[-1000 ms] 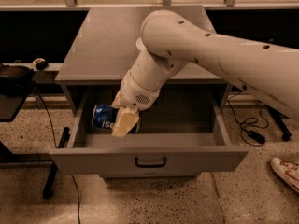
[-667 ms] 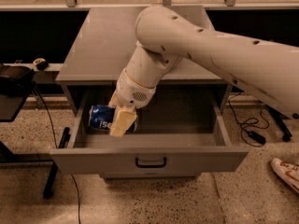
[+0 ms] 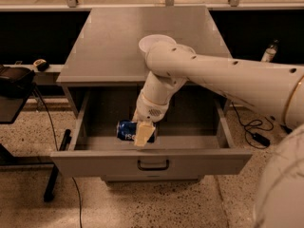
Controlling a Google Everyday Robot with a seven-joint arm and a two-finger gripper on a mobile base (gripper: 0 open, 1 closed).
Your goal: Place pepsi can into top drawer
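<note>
The top drawer (image 3: pixel 152 163) of the grey cabinet stands pulled open, with its dark curved handle (image 3: pixel 153 165) at the front centre. The pepsi can (image 3: pixel 126 130), blue with white lettering, lies on its side inside the drawer, left of centre and near the front. My gripper (image 3: pixel 143 133) reaches down into the drawer from above and is shut on the can's right end, a pale finger (image 3: pixel 143 134) across it. I cannot tell whether the can touches the drawer floor.
A white bowl (image 3: pixel 153 42) sits on the cabinet top (image 3: pixel 109 42), partly hidden behind my arm. The drawer's side walls (image 3: pixel 80 122) flank the can. A dark stand (image 3: pixel 14 87) and cables lie at the left, and a bottle (image 3: pixel 269 52) stands on a ledge and a cable on the floor at the right.
My gripper and the pepsi can have moved together to the right and slightly toward the drawer front. The arm has swung right, uncovering the white bowl.
</note>
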